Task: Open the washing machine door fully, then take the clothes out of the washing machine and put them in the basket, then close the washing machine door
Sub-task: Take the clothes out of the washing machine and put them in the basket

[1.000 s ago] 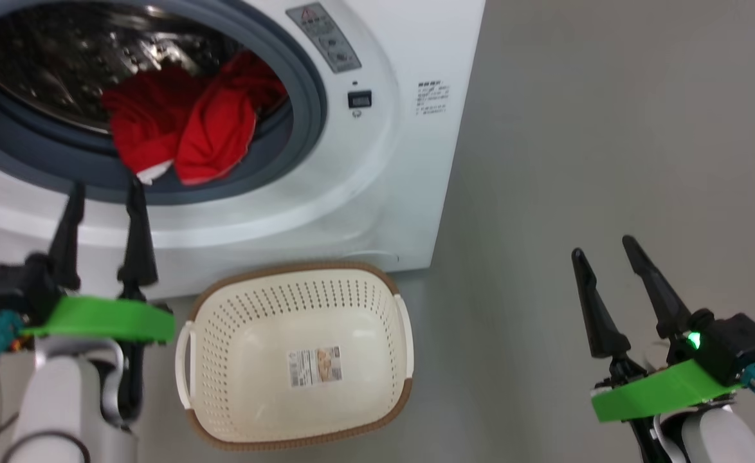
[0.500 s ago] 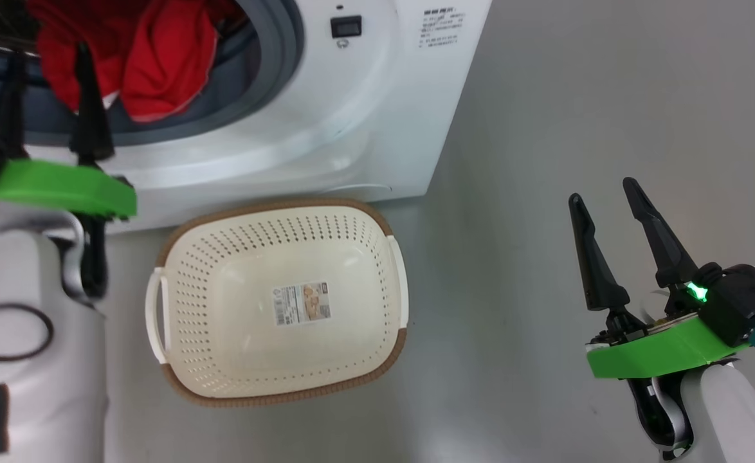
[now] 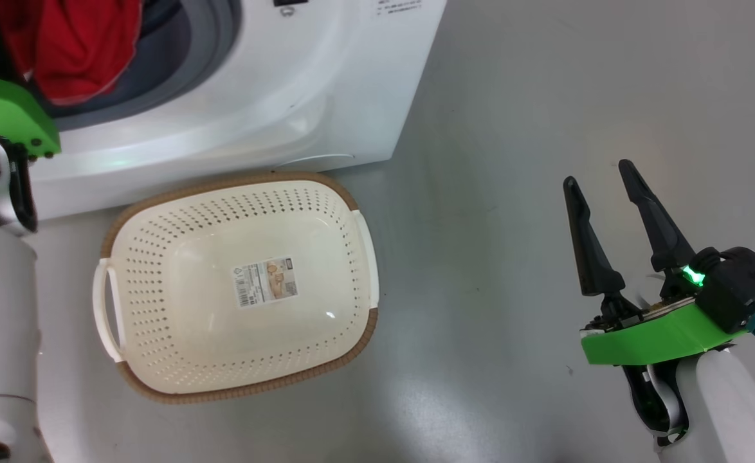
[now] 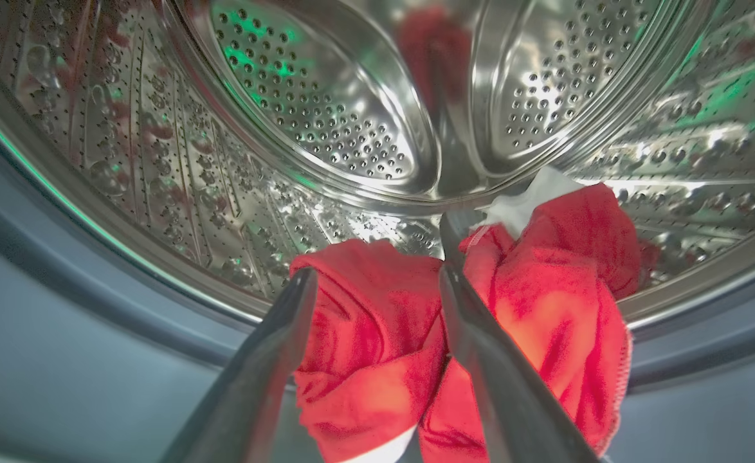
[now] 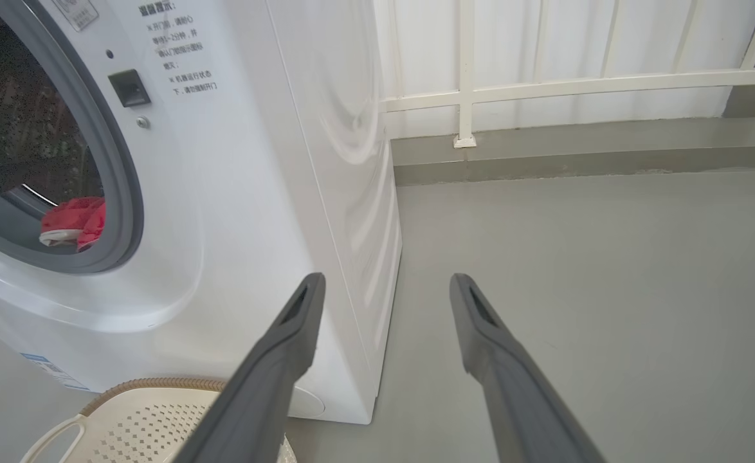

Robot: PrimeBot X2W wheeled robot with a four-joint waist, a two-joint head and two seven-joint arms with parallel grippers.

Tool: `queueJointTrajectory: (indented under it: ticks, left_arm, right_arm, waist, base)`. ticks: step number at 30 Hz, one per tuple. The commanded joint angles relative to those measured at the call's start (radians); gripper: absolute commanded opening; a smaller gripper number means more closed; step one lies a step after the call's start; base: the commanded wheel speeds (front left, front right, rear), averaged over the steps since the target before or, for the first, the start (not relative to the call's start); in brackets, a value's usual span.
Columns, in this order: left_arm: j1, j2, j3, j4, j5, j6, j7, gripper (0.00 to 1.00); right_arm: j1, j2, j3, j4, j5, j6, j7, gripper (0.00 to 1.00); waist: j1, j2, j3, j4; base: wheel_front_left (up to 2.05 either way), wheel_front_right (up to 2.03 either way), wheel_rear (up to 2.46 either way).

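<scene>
Two things have shifted: the head camera has tipped down, pushing the washing machine [image 3: 274, 83] toward the top left, while the basket [image 3: 223, 182] sits unmoved just beside its foot, long axis along the front. The clothes [image 4: 545, 270] droop lengthwise over the grey ring [image 4: 62, 334], pointing out toward the robot. The left gripper [image 4: 379, 257] has moved down and forward to them, jaws wide astride a red fold, so a pinch looks next; the right gripper [image 3: 597, 173] hangs wide, holding nothing.
</scene>
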Motion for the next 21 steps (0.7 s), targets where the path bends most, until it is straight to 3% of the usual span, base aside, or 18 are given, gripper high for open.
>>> queueJointTrajectory:
  ticks: [1,13,18,21]
  left_arm:
    - [-0.015,0.065,0.002,0.002,0.021,0.013,0.014,1.00]
    - [-0.087,0.138,-0.086,0.157,0.113,0.087,0.200,1.00]
    - [-0.092,0.158,-0.102,0.187,0.122,0.097,0.248,1.00]
    - [-0.098,0.175,-0.106,0.201,0.117,0.078,0.271,1.00]
  right_arm:
    - [-0.009,0.003,0.031,-0.021,0.002,0.006,-0.006,1.00]
    - [-0.016,0.013,0.063,-0.010,0.023,0.006,-0.006,1.00]
    - [-0.016,0.017,0.073,-0.002,0.034,0.006,-0.006,1.00]
    - [-0.020,0.019,0.078,-0.001,0.039,0.006,-0.006,1.00]
  waist:
    - [0.0000,-0.0001,0.013,-0.014]
    - [0.0000,-0.0001,0.028,-0.044]
    - [0.0000,-0.0001,0.035,-0.057]
    - [0.0000,-0.0001,0.042,-0.065]
  base:
    - [0.00,0.00,0.00]
    - [0.00,0.00,0.00]
    - [0.00,0.00,0.00]
    - [0.00,0.00,0.00]
